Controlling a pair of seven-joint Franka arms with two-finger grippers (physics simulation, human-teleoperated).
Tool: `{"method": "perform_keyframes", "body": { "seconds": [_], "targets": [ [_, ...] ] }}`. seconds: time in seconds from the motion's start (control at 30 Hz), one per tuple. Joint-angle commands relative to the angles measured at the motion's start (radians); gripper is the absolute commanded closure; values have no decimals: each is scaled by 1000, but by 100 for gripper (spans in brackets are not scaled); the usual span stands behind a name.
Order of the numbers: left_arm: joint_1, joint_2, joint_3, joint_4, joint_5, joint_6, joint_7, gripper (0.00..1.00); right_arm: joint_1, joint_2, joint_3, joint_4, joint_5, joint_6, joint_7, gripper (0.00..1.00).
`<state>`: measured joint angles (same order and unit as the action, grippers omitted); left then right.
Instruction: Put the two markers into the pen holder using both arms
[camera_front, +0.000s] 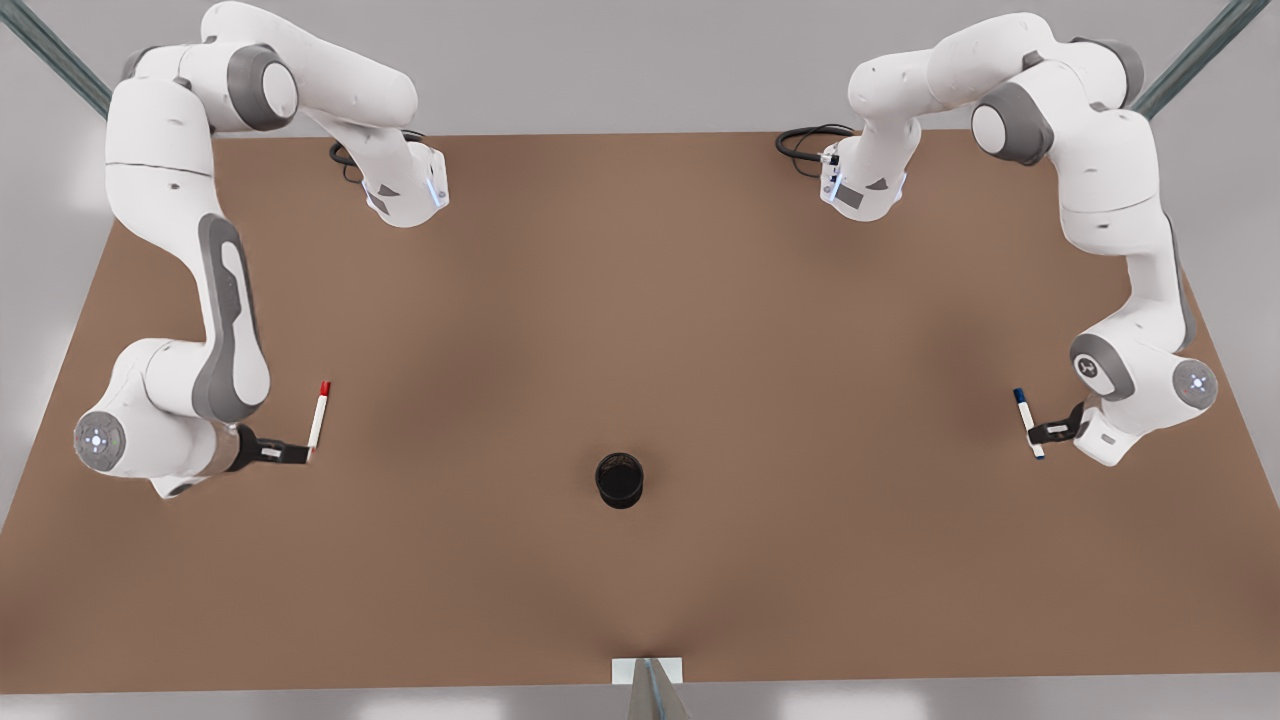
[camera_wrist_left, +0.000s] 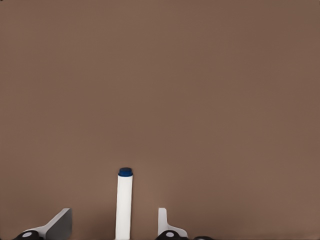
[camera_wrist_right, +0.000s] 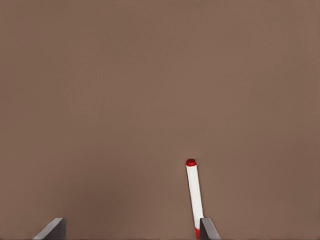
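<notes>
Over on the front view's right, the left end effector sits at the blue marker, low over the brown table. From the left wrist view the blue marker stands between the two fingers, gaps on both sides, so this end effector is spread wide and not pinching. The marker's long axis runs nearly straight away from the wrist; in the front view it lies slightly slanted, dark blue cap at the far end.

Across on the front view's left, the right end effector reaches to the lower end of the red marker. The right wrist view has the red marker close against one finger, the other finger well apart — spread wide too, no squeeze showing. The long axis leans slightly, red tip pointing away from the wrist.

The pen holder stands upright between them, well apart from both markers, toward the table's near edge.
</notes>
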<state>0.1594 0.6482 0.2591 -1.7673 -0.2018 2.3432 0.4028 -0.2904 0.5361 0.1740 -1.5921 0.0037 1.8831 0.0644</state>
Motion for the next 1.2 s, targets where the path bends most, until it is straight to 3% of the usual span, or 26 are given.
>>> {"method": "perform_keyframes", "body": {
  "seconds": [0.0, 0.13, 0.3, 0.37, 0.6, 0.8, 0.87, 1.0, 1.07, 1.17],
  "targets": [
    [0, 4, 0, -3, -1, 19, 122, 13, -30, -47, 16, -120, 1, 243, -2, 0],
    [3, 33, 0, -3, -77, 21, 114, 15, -50, -64, 38, -206, 1, 333, -2, 0],
    [3, 47, 0, -1, -97, 21, 116, 31, -58, -67, 38, -227, -1, 361, -3, 0],
    [3, 48, 2, -1, -97, 21, 116, 39, -73, -107, 38, -345, -1, 484, -3, 0],
    [3, 56, 2, 2, -97, 22, 116, 56, -93, -122, 48, -385, -7, 473, -86, 0],
    [3, 59, 0, 3, -97, 22, 116, 60, -102, -31, 50, -414, -206, 470, -26, 0],
    [2, 64, 0, 5, -97, 24, 116, 62, -122, -38, 50, -503, -415, 550, -14, 0],
    [3, 68, 0, 6, -97, 24, 114, 68, -148, -53, 50, -585, -439, 663, -15, 0],
    [2, 67, 0, 8, -97, 24, 116, 72, -148, -54, 59, -582, -438, 662, -8, 9],
    [2, 60, 2, 9, -97, 22, 114, 77, -150, -58, 88, -575, -432, 660, 40, 32]
  ]
}}
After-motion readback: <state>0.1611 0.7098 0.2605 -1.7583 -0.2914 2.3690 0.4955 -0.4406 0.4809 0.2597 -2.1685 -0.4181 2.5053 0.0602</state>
